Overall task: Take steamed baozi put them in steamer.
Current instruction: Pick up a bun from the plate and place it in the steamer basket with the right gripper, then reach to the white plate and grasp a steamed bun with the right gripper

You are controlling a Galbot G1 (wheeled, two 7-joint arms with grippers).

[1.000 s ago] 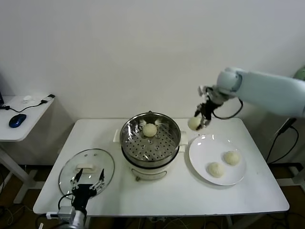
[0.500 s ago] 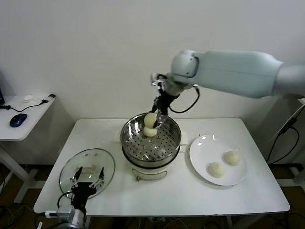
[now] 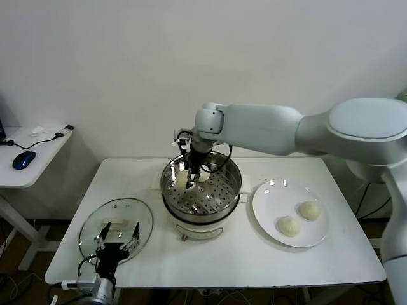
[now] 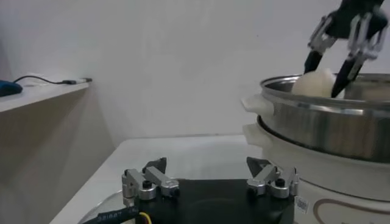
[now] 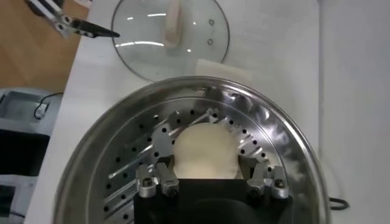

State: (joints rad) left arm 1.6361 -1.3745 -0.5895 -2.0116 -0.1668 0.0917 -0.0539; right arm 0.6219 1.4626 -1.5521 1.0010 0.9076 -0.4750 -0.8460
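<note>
White wall and a white table (image 3: 254,267) fill the room. A soft, light baozi (image 5: 205,152) sits pinched in the right gripper (image 3: 191,176), low in the shiny steel steamer (image 3: 219,200) at ten o'clock. Squeeze its round sides gently; dough squashes. Two more buns (image 3: 299,218) wait on the smooth plate (image 3: 270,197). The left gripper (image 3: 116,244) hangs wide open over the glass lid (image 3: 95,222).

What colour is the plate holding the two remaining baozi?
Plain white plate, glossy, no pattern; the baozi on it are pale cream. Best seen in the head view.
</note>
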